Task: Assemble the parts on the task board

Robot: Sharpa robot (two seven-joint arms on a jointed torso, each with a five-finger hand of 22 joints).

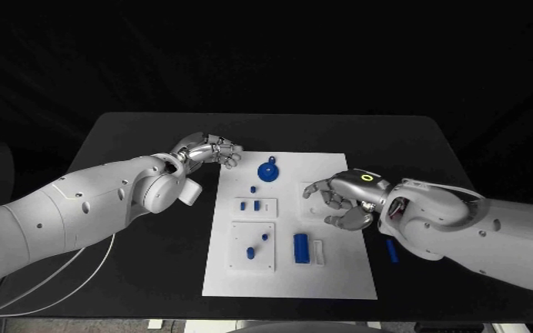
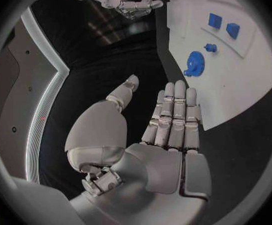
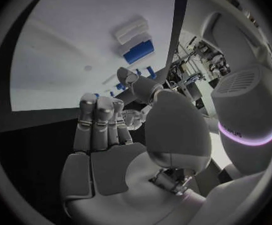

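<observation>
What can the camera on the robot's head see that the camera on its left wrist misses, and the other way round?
Head view alone: the whole task board, a long blue block low on it, and a small blue piece lying off the board on the black table.

Left wrist view alone: the left hand from behind, fingers straight and close together, holding nothing.

Both: the blue gear, two small blue square parts, and the right hand over the board.
</observation>
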